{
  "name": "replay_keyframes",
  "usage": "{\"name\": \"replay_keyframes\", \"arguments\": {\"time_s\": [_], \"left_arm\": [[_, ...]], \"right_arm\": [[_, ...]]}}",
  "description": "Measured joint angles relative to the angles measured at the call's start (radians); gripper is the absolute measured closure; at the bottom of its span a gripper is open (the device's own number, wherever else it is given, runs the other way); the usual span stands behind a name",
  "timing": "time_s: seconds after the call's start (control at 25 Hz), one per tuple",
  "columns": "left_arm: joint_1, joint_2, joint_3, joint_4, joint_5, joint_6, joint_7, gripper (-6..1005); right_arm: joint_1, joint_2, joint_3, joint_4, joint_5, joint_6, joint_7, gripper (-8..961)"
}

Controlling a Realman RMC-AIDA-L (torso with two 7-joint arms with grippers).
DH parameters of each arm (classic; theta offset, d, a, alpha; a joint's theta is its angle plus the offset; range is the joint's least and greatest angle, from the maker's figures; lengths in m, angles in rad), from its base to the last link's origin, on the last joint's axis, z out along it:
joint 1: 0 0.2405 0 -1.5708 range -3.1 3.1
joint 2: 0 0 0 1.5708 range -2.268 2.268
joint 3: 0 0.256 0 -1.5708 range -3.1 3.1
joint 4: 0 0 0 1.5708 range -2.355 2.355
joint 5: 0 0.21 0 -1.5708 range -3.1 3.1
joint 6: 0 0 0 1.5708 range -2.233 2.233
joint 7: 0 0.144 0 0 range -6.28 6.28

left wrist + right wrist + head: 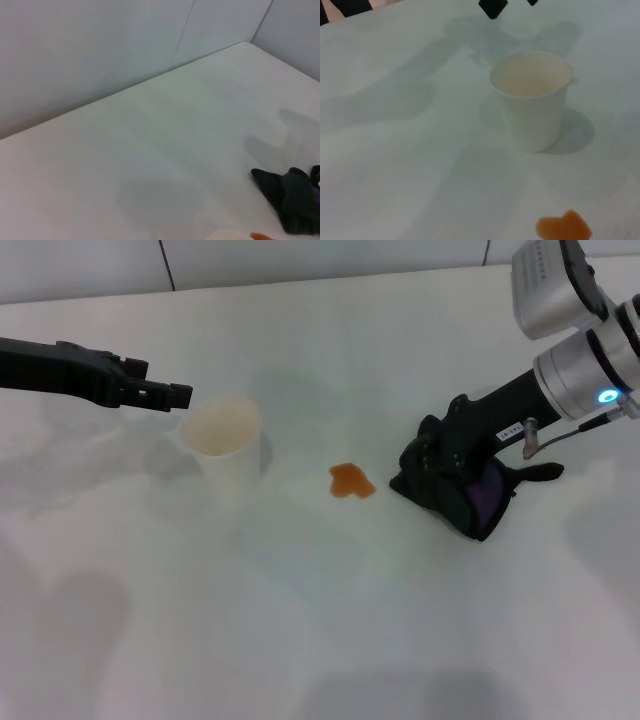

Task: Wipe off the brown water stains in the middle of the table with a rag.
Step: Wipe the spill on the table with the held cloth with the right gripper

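The brown water stain (350,481) is a small orange-brown blotch on the white table (300,640), near its middle. It also shows in the right wrist view (564,227). The rag (487,502), black with a purplish inside, lies bunched to the right of the stain, a short gap away. My right gripper (437,468) is down on the rag's left part and shut on it. The rag also shows in the left wrist view (292,205). My left gripper (170,395) hovers open and empty by the pale cup's far-left rim, with its fingertips (492,7) apart.
A pale paper cup (228,440) with a tan inside stands upright left of the stain, also in the right wrist view (532,100). A grey wall (100,50) runs along the table's far edge.
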Motion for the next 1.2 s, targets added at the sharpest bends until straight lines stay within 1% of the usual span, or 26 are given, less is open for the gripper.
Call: {"name": "replay_keyframes", "arguments": {"time_s": [0.92, 1.2], "left_arm": [[0.001, 0.000, 0.000, 0.000, 0.000, -0.001, 0.000, 109], [0.001, 0.000, 0.000, 0.000, 0.001, -0.001, 0.000, 109]], "right_arm": [[0.042, -0.002, 0.000, -0.187, -0.014, 0.078, 0.001, 938], [0.060, -0.002, 0.000, -0.251, -0.033, 0.134, 0.007, 937]]}}
